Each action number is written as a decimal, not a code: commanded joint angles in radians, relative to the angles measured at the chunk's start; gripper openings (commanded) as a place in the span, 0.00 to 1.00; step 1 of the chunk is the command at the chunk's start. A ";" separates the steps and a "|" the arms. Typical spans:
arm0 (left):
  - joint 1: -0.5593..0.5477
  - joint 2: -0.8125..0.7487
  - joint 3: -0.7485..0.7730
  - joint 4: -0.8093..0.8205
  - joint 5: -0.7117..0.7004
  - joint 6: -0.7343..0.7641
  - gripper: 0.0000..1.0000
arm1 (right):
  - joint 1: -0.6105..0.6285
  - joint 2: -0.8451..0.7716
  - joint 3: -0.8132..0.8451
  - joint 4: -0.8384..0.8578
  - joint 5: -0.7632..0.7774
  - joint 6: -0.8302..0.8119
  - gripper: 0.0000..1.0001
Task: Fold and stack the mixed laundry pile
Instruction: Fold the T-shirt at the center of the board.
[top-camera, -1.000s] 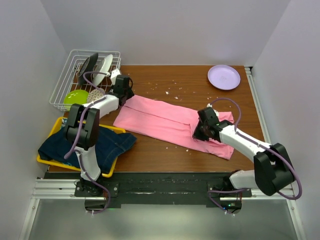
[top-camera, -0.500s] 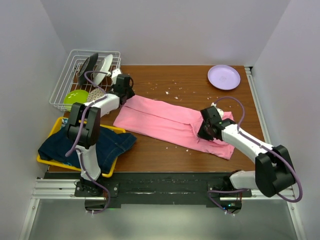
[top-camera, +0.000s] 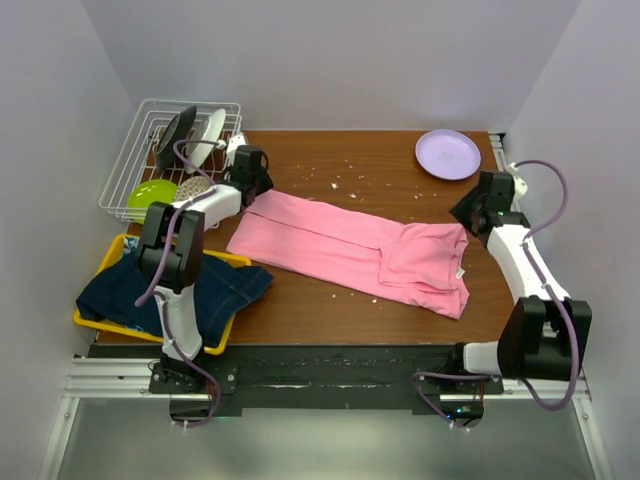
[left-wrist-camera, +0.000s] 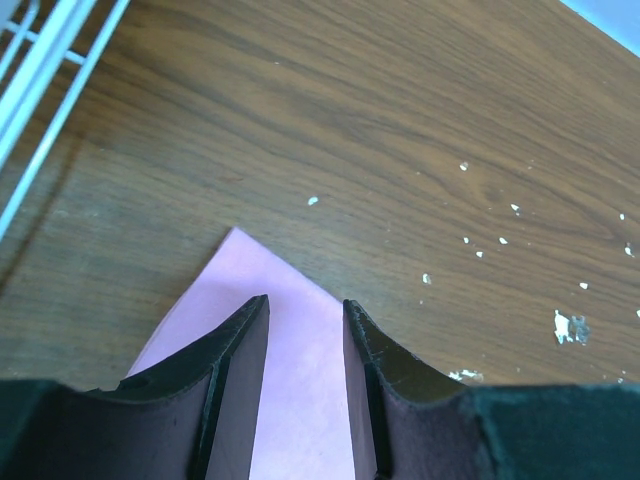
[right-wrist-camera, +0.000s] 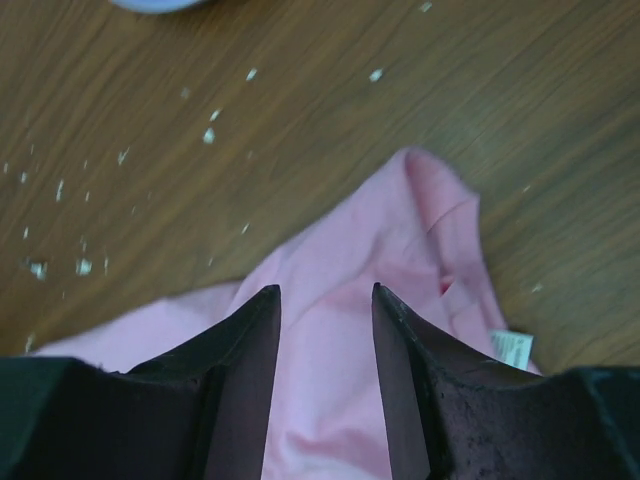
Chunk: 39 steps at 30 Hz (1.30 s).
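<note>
With the shirt (top-camera: 330, 245) lying flat across the surface (top-camera: 380, 160) and both jaws parted, empty, over its far corners, we need to pinch each corner squarely and lift together.

Bright, even light with soft shadows on the table (top-camera: 380, 150); the right wrist view blurs the table and shirt behind its near, dark fingers (left-wrist-camera: 235, 400).

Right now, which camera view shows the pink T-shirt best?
The top external view: the whole pink T-shirt lies spread on the table there. The left wrist view shows only one flat corner of it, the right wrist view only one rumpled end.
</note>
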 joint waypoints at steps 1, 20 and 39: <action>0.001 0.030 0.042 0.059 0.039 -0.021 0.40 | -0.117 0.087 0.000 0.164 -0.057 -0.022 0.47; 0.001 0.073 0.042 0.064 0.054 -0.041 0.40 | -0.208 0.348 0.039 0.271 -0.160 0.081 0.46; 0.009 0.086 0.074 0.038 0.063 -0.043 0.40 | -0.289 0.380 0.092 0.239 -0.057 0.089 0.00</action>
